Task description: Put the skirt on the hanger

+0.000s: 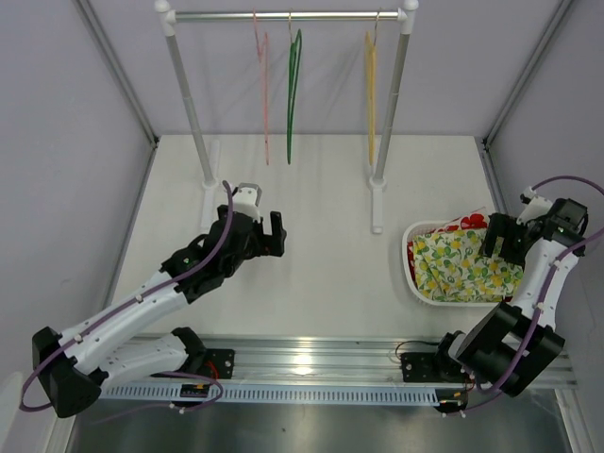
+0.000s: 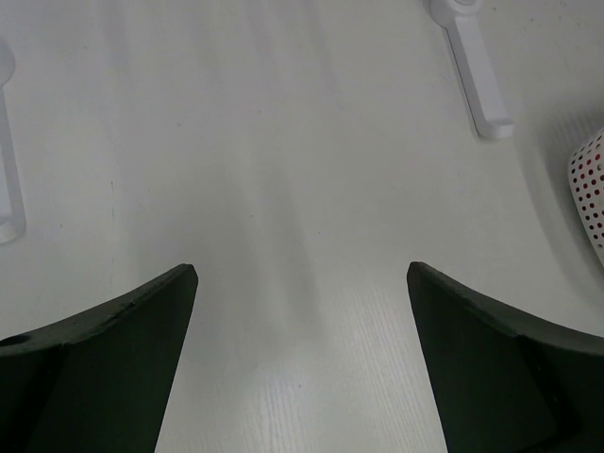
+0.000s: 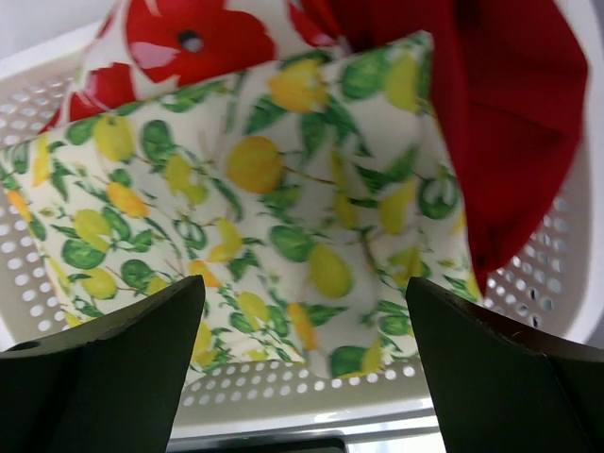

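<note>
Yellow lemon-print skirt (image 3: 283, 236), seemingly folded, in basket (image 3: 283, 389), right pincer (image 3: 304, 283) spread just above it, left pincer (image 2: 302, 274) spread, well apart

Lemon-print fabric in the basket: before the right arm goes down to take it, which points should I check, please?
1. Fingers of the right gripper open: ok.
2. The right gripper is over the lemon-print fabric in the basket: ok, the fabric shows between its fingers in the wrist view.
3. The fabric is free of the red cloth: cannot tell; that cloth lies against one edge.
4. The left gripper is open and holds nothing: ok, only bare table below it.
5. Hangers ready on the rail: ok, the pink hanger, green hanger and yellow hanger hang there.
</note>
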